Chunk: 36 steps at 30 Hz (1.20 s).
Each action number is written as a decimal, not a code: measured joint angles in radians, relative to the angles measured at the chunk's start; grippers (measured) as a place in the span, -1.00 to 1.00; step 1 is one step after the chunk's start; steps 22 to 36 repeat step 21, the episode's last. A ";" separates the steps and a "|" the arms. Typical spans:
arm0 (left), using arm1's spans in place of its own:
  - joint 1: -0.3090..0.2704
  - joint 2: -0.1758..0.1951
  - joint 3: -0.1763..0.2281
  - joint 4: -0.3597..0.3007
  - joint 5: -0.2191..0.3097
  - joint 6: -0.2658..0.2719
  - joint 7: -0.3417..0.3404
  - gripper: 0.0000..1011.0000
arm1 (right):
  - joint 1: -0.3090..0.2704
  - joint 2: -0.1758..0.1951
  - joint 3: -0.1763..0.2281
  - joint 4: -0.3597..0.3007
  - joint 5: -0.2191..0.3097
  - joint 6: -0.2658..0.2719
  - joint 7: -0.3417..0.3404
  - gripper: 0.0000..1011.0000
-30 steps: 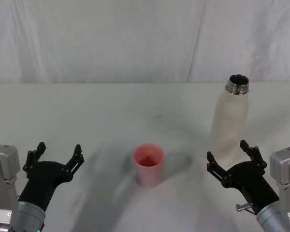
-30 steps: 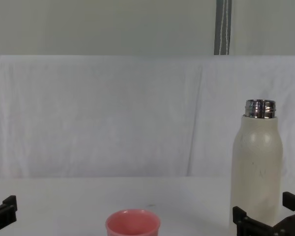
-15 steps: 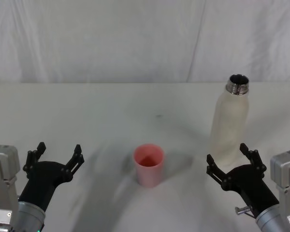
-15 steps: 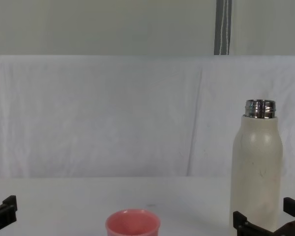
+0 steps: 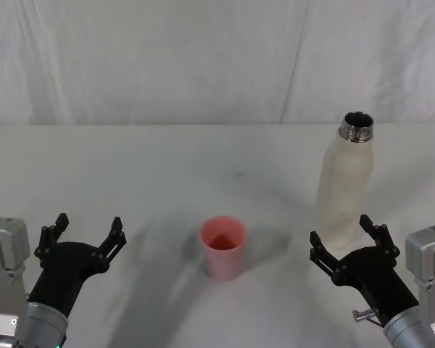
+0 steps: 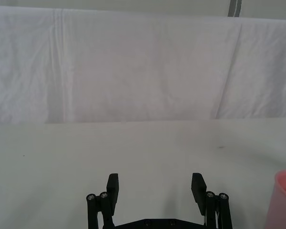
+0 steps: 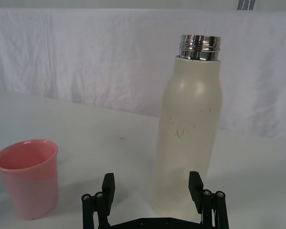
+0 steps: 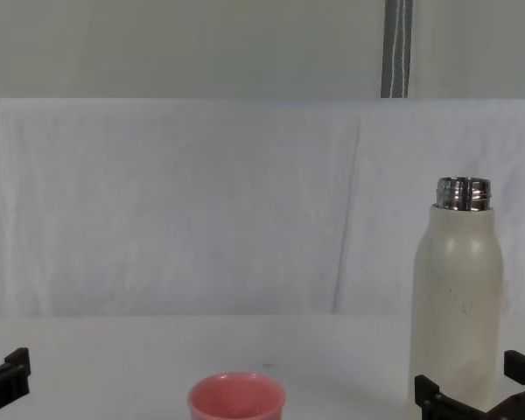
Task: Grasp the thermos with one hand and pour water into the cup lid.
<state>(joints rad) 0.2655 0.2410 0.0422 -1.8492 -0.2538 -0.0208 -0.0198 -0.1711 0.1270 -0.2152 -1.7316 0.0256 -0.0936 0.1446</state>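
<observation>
Here the right wrist view shows faint scratches on the thermos (image 7: 190,129) that the head view misses. The thermos stands upright at the bench's (image 5: 167,167) right, cap off (steel neck bare); its inside cannot be seen. The cup (image 5: 223,246) sits mid-bench, apparently empty. The right gripper (image 5: 344,245), fingers spread, sits just before the thermos base, having barely moved in the last second. The left gripper (image 5: 83,230), also spread, hovers well left of the cup.
</observation>
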 joint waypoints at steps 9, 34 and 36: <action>0.000 0.000 0.000 0.000 0.000 0.000 0.000 0.98 | 0.000 0.000 0.000 0.000 -0.001 0.000 0.000 0.98; 0.000 0.000 0.000 0.000 0.000 0.000 0.000 0.98 | 0.000 0.000 0.000 0.000 -0.001 0.000 -0.001 0.98; 0.000 0.000 0.000 0.000 0.000 0.000 0.000 0.98 | 0.000 0.000 0.000 0.000 -0.001 0.000 -0.001 0.98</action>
